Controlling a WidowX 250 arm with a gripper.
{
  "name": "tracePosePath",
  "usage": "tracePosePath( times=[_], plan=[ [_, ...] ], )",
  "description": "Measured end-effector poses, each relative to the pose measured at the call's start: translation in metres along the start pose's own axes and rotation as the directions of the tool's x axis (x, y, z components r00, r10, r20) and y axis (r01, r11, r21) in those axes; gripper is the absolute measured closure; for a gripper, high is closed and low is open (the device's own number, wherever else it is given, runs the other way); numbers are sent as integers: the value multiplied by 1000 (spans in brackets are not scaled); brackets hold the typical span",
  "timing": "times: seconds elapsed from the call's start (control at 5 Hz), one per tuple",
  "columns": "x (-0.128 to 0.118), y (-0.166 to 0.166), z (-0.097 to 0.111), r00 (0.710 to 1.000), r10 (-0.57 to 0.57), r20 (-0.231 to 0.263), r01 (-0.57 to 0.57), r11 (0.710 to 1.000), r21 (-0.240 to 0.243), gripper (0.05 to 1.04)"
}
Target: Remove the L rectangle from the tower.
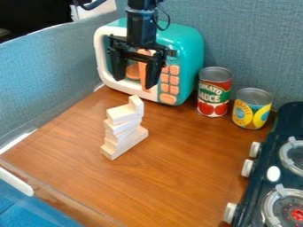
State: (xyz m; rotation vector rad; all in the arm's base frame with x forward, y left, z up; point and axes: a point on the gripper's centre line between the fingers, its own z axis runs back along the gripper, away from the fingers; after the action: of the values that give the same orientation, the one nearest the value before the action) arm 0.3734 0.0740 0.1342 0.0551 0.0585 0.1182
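Observation:
The black gripper (135, 79) hangs above and slightly behind the wooden tower, in front of the toy microwave. Its two fingers are spread apart with nothing held between them. The tower (121, 131) is a stack of pale wooden blocks on the brown table, turned at differing angles. At its top lies a block (121, 114), with a small upright piece (137, 105) at its right end; together they look like an L. A longer block (126, 145) forms the base.
Behind the tower stands a teal and white toy microwave (188, 57). To its right are a tomato sauce can (214, 91) and a yellow-labelled can (252, 108). A dark toy stove (266, 153) lines the right edge. Blue-grey partitions (53, 75) border the wooden table (189, 164).

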Motion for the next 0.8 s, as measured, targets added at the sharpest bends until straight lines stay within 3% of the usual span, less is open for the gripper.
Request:
tracePosePath(
  times=[0.2, 0.4, 0.8],
  plan=[
    [1, -2, -18, 999, -4, -47, 4, 1000, -9, 83],
    [27, -5, -25, 995, -101, 5, 101, 994, -33, 83],
    [38, 9, -29, 971, -237, 4, 237, 971, 13, 83]
  ],
)
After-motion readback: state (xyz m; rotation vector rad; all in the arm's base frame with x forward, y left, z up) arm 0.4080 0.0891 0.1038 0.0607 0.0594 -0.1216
